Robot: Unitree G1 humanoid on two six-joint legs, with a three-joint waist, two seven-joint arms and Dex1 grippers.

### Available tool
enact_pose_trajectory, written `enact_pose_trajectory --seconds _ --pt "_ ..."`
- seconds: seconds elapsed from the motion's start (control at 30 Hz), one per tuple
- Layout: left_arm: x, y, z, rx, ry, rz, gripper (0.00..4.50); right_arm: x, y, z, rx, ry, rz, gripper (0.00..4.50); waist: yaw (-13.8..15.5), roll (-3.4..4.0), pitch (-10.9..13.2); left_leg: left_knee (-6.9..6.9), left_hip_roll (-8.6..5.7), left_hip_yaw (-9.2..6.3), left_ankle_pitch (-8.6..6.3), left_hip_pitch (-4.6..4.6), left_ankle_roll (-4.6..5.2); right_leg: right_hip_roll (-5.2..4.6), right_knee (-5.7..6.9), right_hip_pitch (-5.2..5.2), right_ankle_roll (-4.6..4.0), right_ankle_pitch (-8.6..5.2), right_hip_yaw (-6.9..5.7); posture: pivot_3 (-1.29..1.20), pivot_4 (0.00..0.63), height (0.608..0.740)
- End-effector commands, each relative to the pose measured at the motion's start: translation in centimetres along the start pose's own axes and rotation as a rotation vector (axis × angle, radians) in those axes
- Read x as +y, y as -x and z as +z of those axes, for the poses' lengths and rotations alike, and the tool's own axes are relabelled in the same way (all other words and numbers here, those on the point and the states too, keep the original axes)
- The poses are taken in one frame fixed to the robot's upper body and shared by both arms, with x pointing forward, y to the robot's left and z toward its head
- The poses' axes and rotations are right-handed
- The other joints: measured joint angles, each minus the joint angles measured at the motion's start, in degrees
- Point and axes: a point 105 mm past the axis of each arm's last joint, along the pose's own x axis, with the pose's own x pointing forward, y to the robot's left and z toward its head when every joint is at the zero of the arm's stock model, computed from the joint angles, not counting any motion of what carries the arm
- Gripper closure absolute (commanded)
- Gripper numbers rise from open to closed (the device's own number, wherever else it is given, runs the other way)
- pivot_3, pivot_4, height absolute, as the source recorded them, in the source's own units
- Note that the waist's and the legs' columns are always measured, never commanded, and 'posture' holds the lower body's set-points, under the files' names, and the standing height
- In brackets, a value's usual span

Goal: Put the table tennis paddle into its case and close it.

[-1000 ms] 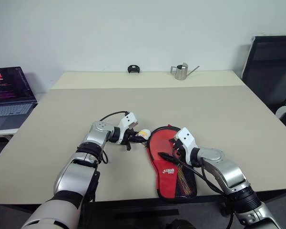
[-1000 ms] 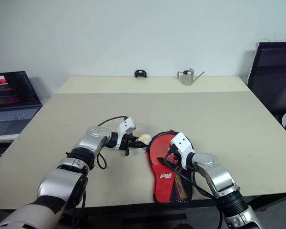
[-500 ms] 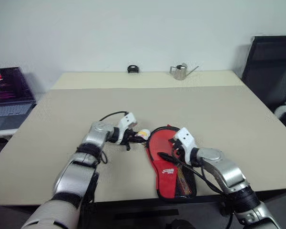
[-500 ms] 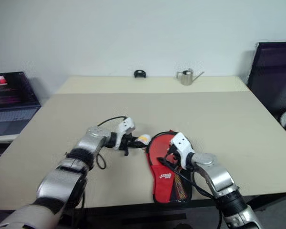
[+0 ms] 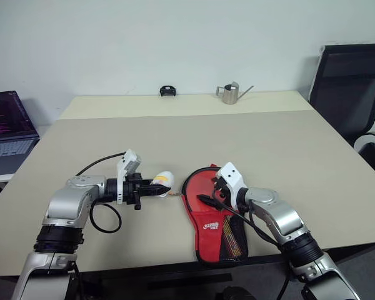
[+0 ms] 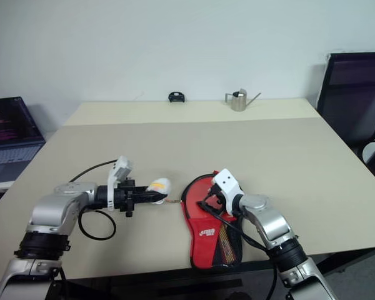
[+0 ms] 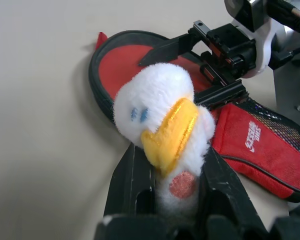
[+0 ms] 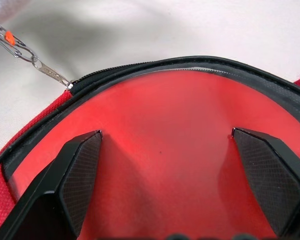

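I stand at a wide beige table [image 5: 287, 144]. My left gripper [image 5: 151, 188] is clamped tight on a small white plush duck charm [image 7: 165, 125] with a yellow bill, held just above the tabletop; in my left wrist view the toy sits wedged between my two black fingers [image 7: 132, 182]. A thin metal chain [image 8: 27, 52] runs from the charm to the zipper at the rim of the case [image 5: 209, 215]. The case lies flat on the table near the front edge, red side up with a white logo, black piping around it, and a mesh pocket toward its narrow handle end. My right gripper [image 5: 211, 195] rests over the round end of the case with its fingers spread wide, holding nothing; my right wrist view shows both fingertips [image 8: 80, 170] against the red fabric. Whether the table tennis paddle is inside the case, I cannot tell. Far back on the table stand a small metal watering can [image 5: 231, 93] and a small black object [image 5: 167, 91]. A laptop [image 5: 6, 125] sits off to my left, and a black chair [image 5: 347, 87] to my right.
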Motion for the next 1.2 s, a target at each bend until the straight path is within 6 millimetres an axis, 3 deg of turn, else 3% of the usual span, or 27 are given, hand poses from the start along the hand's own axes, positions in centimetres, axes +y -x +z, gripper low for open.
enact_pose_trajectory --seconds 0.03,0.27,0.63,0.97,1.2 --pt "-0.2 1.2 1.6 -0.037 -0.06 0.025 3.98 0.1 -0.2 -2.8 0.098 -0.039 0.0 0.0 0.0 0.0 0.0 0.0 0.0 0.01 0.0 0.01 0.0 0.0 0.0 0.0 0.0 0.0 0.0 0.0 0.15 0.74" --pt "0.4 -0.2 0.3 0.01 -0.143 0.068 3.98 0.2 -0.3 -2.9 0.098 -0.035 0.002 0.0 0.1 0.0 0.0 -0.02 0.0 0.03 0.0 0.04 0.0 0.0 0.0 0.0 0.02 -0.01 0.03 0.0 0.15 0.74" --pt "1.7 -3.6 0.4 0.013 -0.258 0.094 3.98 0.5 -0.3 -3.1 0.102 -0.036 0.003 0.0 0.4 0.0 0.0 -0.01 -0.01 0.06 0.0 0.06 0.0 0.0 -0.01 0.03 0.07 -0.04 0.04 0.0 0.15 0.74" --pt "4.6 -5.5 1.9 -0.013 -0.34 0.191 3.98 1.1 -0.2 -3.5 0.104 -0.044 0.01 0.0 0.6 -0.01 0.0 -0.02 -0.02 0.06 0.0 0.02 0.0 0.0 -0.04 0.03 0.08 -0.05 0.02 0.0 0.15 0.74" --pt "5.5 -7.4 3.2 -0.034 -0.378 0.211 3.98 1.5 -0.3 -3.5 0.104 -0.051 0.014 0.0 0.6 -0.02 0.0 -0.03 -0.05 0.06 -0.01 -0.03 0.0 0.0 -0.09 0.02 0.12 -0.06 0.0 0.0 0.15 0.74"
